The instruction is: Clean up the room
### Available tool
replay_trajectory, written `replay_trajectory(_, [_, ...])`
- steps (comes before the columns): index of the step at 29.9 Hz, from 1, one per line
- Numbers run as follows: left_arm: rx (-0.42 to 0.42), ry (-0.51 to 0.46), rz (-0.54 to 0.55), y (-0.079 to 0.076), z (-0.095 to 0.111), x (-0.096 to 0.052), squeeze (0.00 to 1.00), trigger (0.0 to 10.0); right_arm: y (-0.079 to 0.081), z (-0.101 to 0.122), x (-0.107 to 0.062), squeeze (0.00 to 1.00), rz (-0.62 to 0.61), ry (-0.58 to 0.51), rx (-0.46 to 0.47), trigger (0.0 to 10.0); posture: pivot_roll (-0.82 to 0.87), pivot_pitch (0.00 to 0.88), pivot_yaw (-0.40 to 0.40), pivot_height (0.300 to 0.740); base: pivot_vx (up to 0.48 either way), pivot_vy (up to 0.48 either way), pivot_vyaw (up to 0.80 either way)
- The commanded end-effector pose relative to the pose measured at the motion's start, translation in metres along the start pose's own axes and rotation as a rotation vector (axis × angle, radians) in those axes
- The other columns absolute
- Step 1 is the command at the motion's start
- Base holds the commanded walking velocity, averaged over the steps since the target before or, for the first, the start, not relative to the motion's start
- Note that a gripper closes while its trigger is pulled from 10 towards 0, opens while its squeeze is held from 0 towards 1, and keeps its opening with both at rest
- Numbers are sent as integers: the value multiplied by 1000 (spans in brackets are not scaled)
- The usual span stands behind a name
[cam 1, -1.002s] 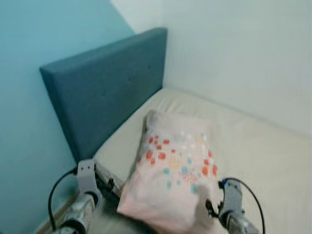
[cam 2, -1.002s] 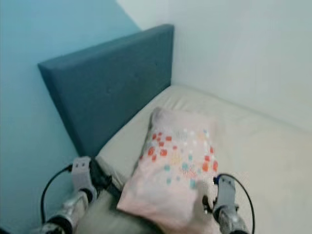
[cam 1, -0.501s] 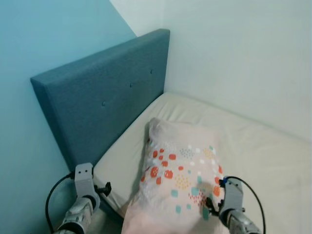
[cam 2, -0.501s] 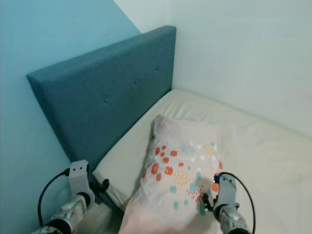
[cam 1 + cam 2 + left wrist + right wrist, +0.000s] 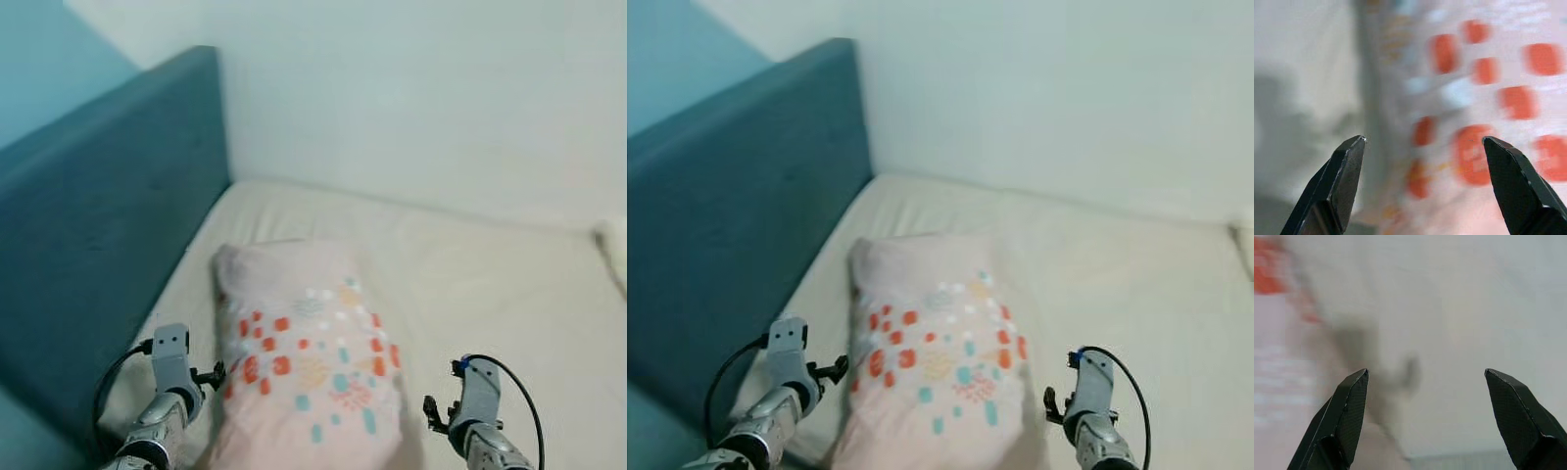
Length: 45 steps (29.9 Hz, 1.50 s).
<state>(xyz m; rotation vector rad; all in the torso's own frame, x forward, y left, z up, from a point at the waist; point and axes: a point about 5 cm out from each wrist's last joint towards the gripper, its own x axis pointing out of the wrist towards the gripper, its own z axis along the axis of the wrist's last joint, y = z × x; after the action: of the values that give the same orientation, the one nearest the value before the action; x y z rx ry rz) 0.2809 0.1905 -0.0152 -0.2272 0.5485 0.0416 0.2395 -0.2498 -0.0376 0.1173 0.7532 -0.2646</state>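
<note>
We've got the pillow point(image 5: 304, 367) lying flat on the bed point(image 5: 490, 284) near the teal headboard point(image 5: 88, 225) — pale pink with orange and teal spots. Our left hand point(image 5: 1422, 186) hangs right at the pillow's left edge with its fingers spread wide, holding nothing. Our right hand point(image 5: 1425, 418) is just off the pillow's right side over bare sheet — fingers spread too, nothing between them. A white wall point(image 5: 411, 98) runs behind the bed
</note>
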Motion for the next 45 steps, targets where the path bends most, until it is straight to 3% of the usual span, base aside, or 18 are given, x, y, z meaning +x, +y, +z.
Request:
replay_trajectory(1, [-37,26,21,3,-3,0,0,10000,-5,-6,-1,0,-16,22,29,10000,-68,0,-44,740,0,0,-763])
replay_trajectory(8, [-22,32,38,7,-1,0,0,10000,-5,-5,-1,0,-17,22,38,10000,-68,0,-44,740,0,0,-763])
replay_trajectory(14, [-8,39,43,10,-4,-2,0,10000,-4,-7,-1,0,-12,17,53,10000,-67,0,-41,740,0,432,-747])
replay_trajectory(24, [0,31,50,10,-1,-2,0,10000,0,-9,-1,0,-2,20,54,10000,-68,0,-37,740,0,465,0])
replay_trajectory(45, [50,60,141,16,-10,-5,0,10000,4,-10,-2,0,45,19,41,10000,-70,0,-43,740,0,0,0])
